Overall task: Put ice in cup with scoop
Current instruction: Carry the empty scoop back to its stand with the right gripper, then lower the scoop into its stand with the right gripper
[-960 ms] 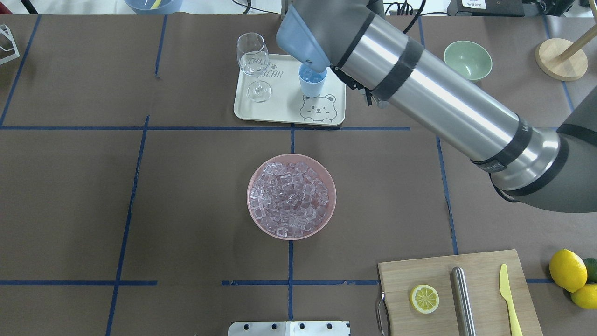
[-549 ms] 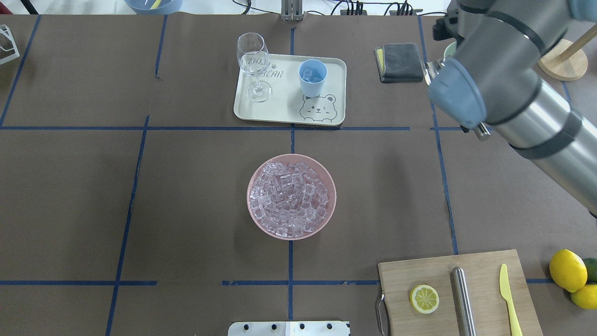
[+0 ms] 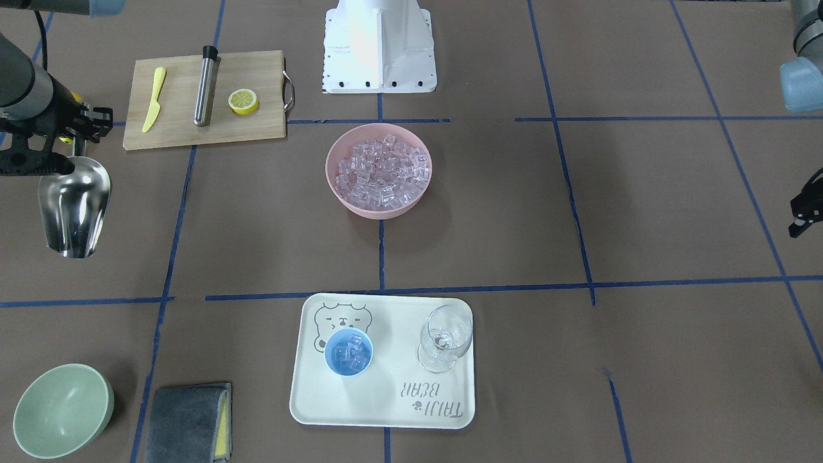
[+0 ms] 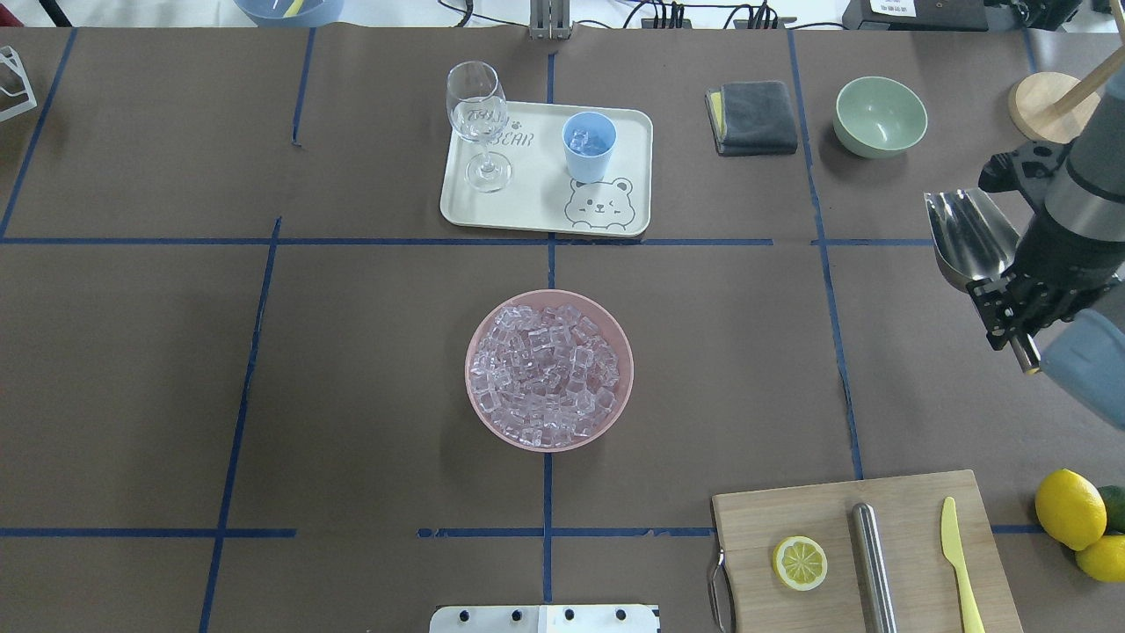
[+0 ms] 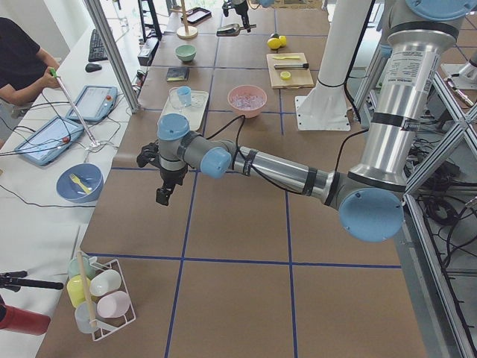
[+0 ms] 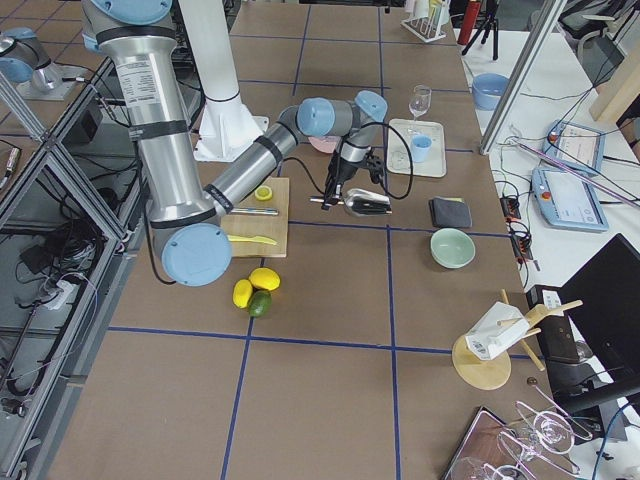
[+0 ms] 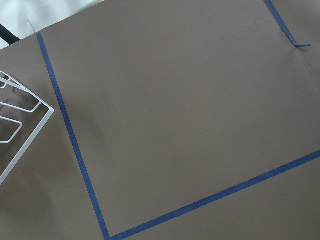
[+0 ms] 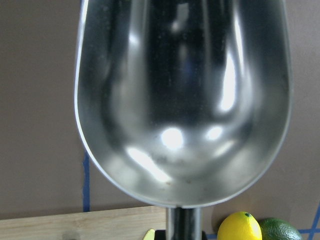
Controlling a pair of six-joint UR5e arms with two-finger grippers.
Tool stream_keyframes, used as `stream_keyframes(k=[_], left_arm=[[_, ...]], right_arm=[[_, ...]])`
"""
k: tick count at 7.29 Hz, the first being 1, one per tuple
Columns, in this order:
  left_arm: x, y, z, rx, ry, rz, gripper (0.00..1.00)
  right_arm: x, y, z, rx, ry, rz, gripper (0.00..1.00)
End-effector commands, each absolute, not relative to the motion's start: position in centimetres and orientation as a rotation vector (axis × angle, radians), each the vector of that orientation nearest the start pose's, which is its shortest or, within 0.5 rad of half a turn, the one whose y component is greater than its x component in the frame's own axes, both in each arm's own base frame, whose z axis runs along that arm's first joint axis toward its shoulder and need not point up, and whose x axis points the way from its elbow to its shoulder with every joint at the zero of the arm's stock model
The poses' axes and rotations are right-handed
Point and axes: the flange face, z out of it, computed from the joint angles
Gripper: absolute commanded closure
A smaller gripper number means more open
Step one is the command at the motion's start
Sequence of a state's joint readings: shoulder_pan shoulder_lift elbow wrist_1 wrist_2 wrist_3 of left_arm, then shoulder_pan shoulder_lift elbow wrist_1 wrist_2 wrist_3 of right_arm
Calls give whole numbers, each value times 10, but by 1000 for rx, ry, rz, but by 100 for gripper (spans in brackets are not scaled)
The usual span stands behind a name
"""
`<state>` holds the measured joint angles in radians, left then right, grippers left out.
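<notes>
Half a lemon (image 4: 800,563) nearest the base, cut face up on the wooden board (image 4: 773,514), alongside a steel cylinder (image 4: 873,563) and a yellow knife (image 4: 958,554). Next out, mid-table: heaps of ice (image 4: 547,374) in the pink bowl (image 4: 469,374). Over on the right, the scoop (image 4: 967,233), trough empty and shining, up off the table, handle pinched tight in the right gripper's (image 4: 993,294) closed fingers. Way off on the left side, the left gripper (image 5: 162,197) over bare table, its fingers wide open. Farthest out, on the cream tray (image 4: 527,211): the cup (image 4: 589,145), upright, a few cubes already inside, wine glass (image 4: 479,123) near it, not touching.
</notes>
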<state>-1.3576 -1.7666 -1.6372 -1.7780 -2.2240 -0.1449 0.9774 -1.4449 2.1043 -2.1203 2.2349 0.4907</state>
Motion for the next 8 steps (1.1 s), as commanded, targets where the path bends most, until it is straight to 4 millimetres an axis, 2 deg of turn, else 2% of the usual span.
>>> stream_keyframes(k=[1, 3, 8], left_arm=[[53, -588, 505, 314, 717, 184, 0], [53, -589, 510, 306, 715, 182, 0], [55, -591, 518, 296, 714, 185, 0]], right_arm=[[-231, -393, 449, -233, -637, -110, 100], [-268, -368, 467, -261, -600, -151, 100], [-286, -370, 502, -375, -586, -140, 100]])
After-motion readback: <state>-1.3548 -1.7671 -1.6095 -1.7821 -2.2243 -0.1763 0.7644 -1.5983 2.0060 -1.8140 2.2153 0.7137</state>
